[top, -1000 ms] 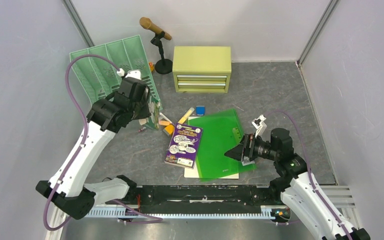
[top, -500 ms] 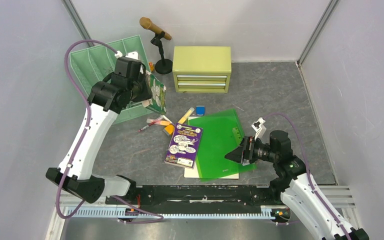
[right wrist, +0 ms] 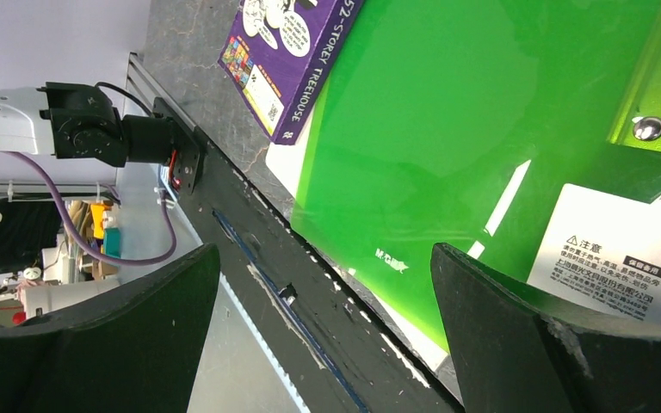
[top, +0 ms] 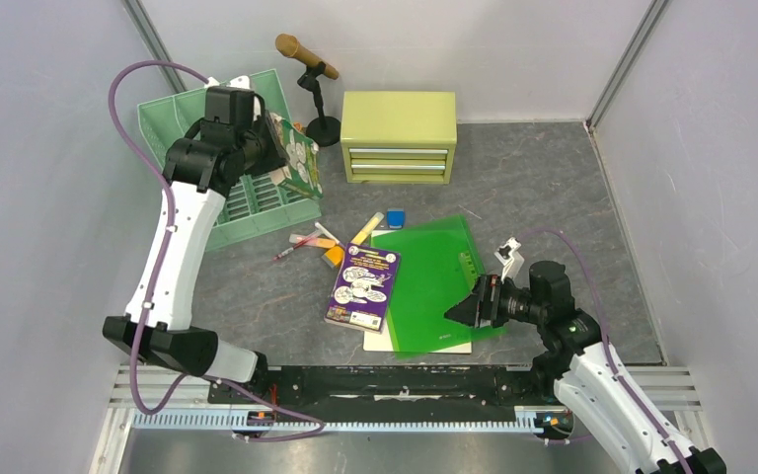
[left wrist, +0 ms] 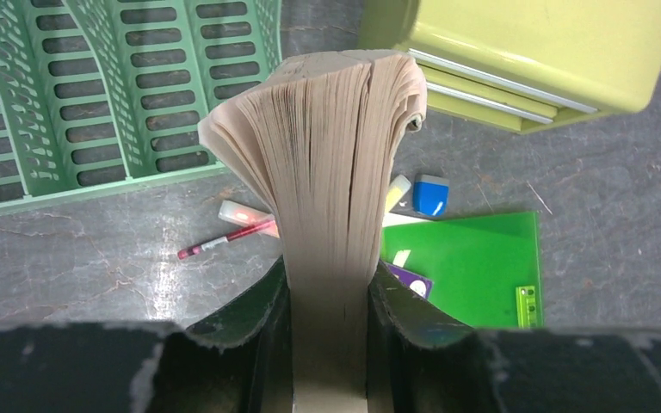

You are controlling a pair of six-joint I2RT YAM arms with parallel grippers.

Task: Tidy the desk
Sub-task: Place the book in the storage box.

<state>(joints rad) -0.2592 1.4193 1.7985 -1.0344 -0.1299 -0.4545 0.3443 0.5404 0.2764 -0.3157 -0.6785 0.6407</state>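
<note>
Centrally, purple book (top: 363,286) and green folder (top: 439,276) clutter desk (top: 533,188).

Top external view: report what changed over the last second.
The left gripper, shut on the thick book, carried it a little further up and back, to above the green file rack. No grip was taken or released. The right gripper stayed open over the green folder, hardly shifted; the purple book, pens and cabinet stayed put.
</note>
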